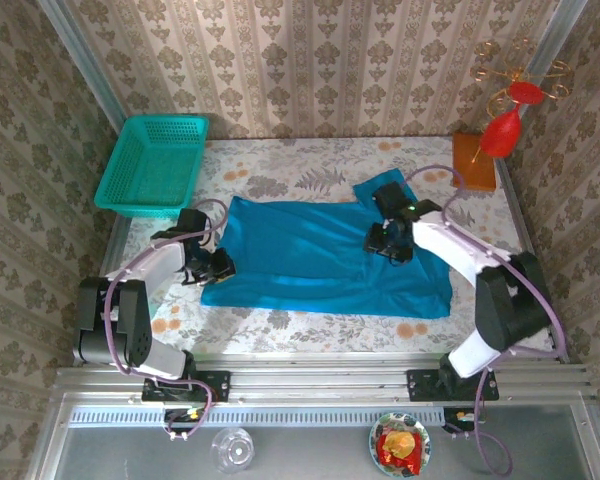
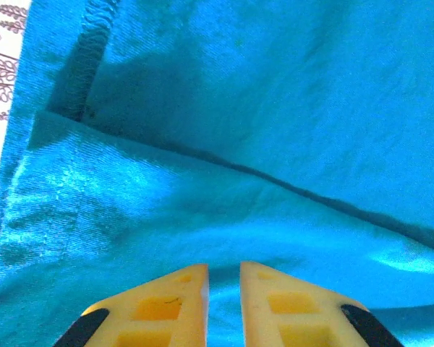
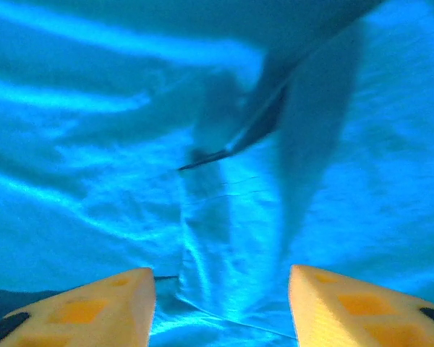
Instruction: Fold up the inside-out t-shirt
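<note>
Left hand [image 2: 224,276] hovers over the inside-out t-shirt [image 1: 310,265] at its left edge, fingers nearly pressed together. Right hand [image 3: 222,285] stands spread above the shirt's right part. The shirt lies spread mid-surface [image 1: 280,178].

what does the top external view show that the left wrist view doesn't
Top external: the whole blue t-shirt spread flat on the floral table, a teal mesh basket at far left, and the right gripper over the shirt's right part. Left wrist: a stitched seam and a fold crease up close. Shared: the shirt and the left gripper, nearly closed above its left edge.
</note>
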